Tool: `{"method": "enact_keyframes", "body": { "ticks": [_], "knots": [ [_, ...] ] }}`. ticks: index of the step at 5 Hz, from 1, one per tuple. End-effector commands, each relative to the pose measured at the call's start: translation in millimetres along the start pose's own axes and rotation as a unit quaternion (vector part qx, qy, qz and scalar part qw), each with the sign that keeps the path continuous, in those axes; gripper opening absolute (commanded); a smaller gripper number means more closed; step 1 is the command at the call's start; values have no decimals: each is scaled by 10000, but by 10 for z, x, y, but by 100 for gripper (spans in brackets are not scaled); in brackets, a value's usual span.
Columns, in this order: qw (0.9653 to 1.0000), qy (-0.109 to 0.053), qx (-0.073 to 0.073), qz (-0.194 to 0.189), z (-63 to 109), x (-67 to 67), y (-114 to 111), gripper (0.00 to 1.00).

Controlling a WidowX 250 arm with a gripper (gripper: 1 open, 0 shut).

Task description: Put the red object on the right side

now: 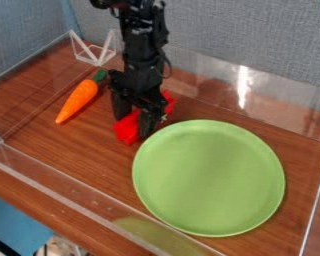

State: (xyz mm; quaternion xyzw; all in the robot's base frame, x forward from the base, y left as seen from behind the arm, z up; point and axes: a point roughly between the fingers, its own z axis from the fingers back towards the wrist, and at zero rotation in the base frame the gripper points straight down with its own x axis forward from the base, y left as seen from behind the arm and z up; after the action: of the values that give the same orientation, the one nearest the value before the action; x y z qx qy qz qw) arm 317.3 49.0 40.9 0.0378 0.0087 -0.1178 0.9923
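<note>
The red object (127, 129) lies on the wooden table just left of the green plate, running diagonally. Only its near end and a bit of its far end (166, 99) show. My gripper (137, 112) is down over the middle of it, pointing straight down. One finger stands on each side of the block and they hide its centre. The frames do not show whether the pads press on the block.
An orange toy carrot (79, 98) with a green top lies to the left of the gripper. A large green plate (210, 175) fills the right half of the table. A white wire stand (83, 45) sits at the back left. Clear plastic walls (256, 85) ring the table.
</note>
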Motion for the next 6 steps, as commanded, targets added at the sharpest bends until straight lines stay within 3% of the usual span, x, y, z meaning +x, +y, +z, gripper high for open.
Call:
{"method": "enact_keyframes", "body": {
  "ticks": [1, 3, 4, 5, 6],
  "knots": [
    [9995, -257, 116, 169, 143, 130, 93, 0],
    [9989, -237, 120, 374, 159, 191, 151, 0],
    [9988, -234, 125, 411, 194, 218, 122, 100],
    [9989, -223, 109, 391, 78, 91, 64, 0],
    [9988, -236, 117, 418, -32, -27, 38, 100]
  ]
}}
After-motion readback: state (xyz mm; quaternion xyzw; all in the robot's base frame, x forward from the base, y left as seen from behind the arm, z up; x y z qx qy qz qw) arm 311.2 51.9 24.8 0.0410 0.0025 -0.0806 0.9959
